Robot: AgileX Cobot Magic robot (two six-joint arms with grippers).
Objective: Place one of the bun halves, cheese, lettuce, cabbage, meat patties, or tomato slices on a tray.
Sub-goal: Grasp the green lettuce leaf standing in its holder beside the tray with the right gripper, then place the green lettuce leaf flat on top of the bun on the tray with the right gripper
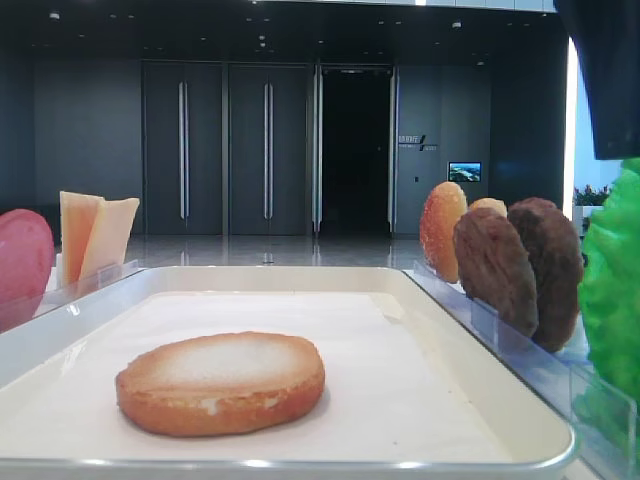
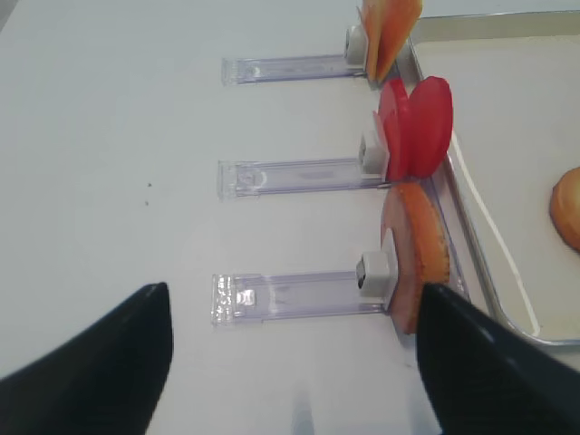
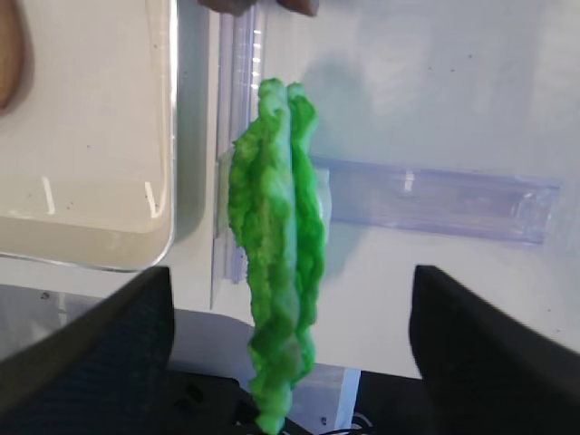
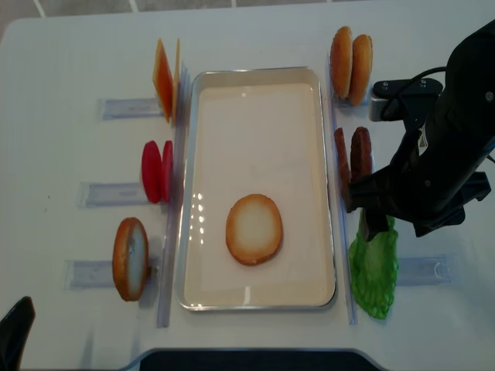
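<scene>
One bun half [image 4: 254, 229] lies flat on the paper-lined tray [image 4: 255, 73]. Right of the tray stand two bun halves [image 4: 350, 55], two meat patties [image 4: 352, 158] and the green lettuce [image 4: 374, 267]. My right gripper [image 3: 285, 362] hangs open over the lettuce [image 3: 276, 245], which stands upright between the fingers and touches neither. On the left are cheese [image 4: 165, 77], tomato slices [image 4: 156, 171] and another bun half [image 4: 130, 258]. My left gripper [image 2: 294, 362] is open and empty, high above the table, to the near left of that bun half [image 2: 415, 256]. Cabbage is out of view.
Clear plastic holders [image 2: 290, 294] lie flat on the white table on both sides of the tray, each propping its food upright. The right arm [image 4: 433, 170] reaches over the patties and lettuce. The tray rim [image 3: 168, 181] runs just left of the lettuce.
</scene>
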